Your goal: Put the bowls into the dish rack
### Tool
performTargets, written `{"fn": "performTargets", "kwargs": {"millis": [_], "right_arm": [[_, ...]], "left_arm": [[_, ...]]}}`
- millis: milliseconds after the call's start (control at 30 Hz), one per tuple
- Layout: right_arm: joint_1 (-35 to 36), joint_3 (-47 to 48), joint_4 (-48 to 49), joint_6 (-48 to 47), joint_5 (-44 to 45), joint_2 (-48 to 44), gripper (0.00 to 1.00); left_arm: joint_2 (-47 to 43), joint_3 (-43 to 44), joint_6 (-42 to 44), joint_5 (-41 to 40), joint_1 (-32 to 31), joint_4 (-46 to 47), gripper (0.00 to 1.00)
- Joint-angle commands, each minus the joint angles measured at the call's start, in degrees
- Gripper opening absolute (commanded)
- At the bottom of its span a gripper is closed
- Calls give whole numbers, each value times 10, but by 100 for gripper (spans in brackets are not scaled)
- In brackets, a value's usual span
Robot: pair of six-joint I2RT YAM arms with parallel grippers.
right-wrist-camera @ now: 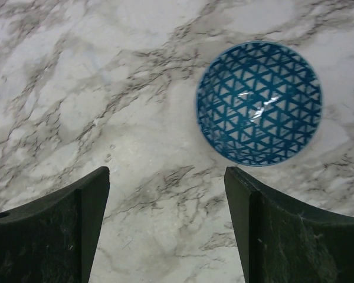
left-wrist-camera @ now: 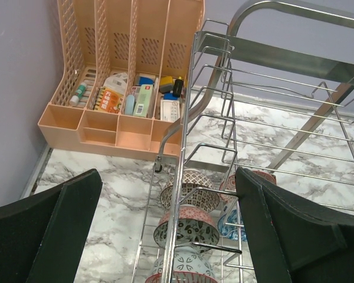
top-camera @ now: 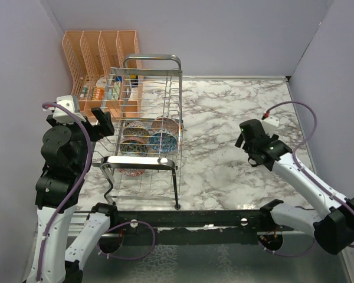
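The chrome wire dish rack [top-camera: 146,118] stands left of centre and holds several patterned bowls [top-camera: 163,141]. In the left wrist view the rack [left-wrist-camera: 189,118] shows a brown-patterned bowl [left-wrist-camera: 196,187], a black-and-white bowl [left-wrist-camera: 192,231], a pink-red bowl [left-wrist-camera: 261,175] and a blue bowl [left-wrist-camera: 229,223] on edge. My left gripper [top-camera: 104,122] [left-wrist-camera: 167,174] is open and empty, hovering at the rack's left side. A blue triangle-patterned bowl [right-wrist-camera: 258,101] lies upright on the marble. My right gripper [right-wrist-camera: 167,171] is open and empty just short of it. In the top view my right gripper [top-camera: 246,140] hides that bowl.
An orange slotted organizer [top-camera: 100,56] with small items stands behind the rack, against the left wall; it also shows in the left wrist view [left-wrist-camera: 124,76]. Purple walls close the back and sides. The marble table [top-camera: 224,171] stretches between rack and right arm.
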Motion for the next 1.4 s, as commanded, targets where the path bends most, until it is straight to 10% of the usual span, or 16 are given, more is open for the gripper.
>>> {"fn": "performTargets", "kwargs": {"millis": [0, 733, 1033, 1367], "right_arm": [[-78, 29, -80, 31, -10, -48, 78], [-428, -130, 63, 39, -272, -24, 61], [-457, -170, 142, 39, -302, 5, 54], [-458, -178, 175, -24, -267, -41, 7]], "left_arm": [[-2, -10, 5, 11, -7, -2, 99], [12, -30, -3, 23, -37, 6, 99], [19, -24, 2, 11, -37, 1, 99], [24, -32, 2, 11, -37, 7, 99]]}}
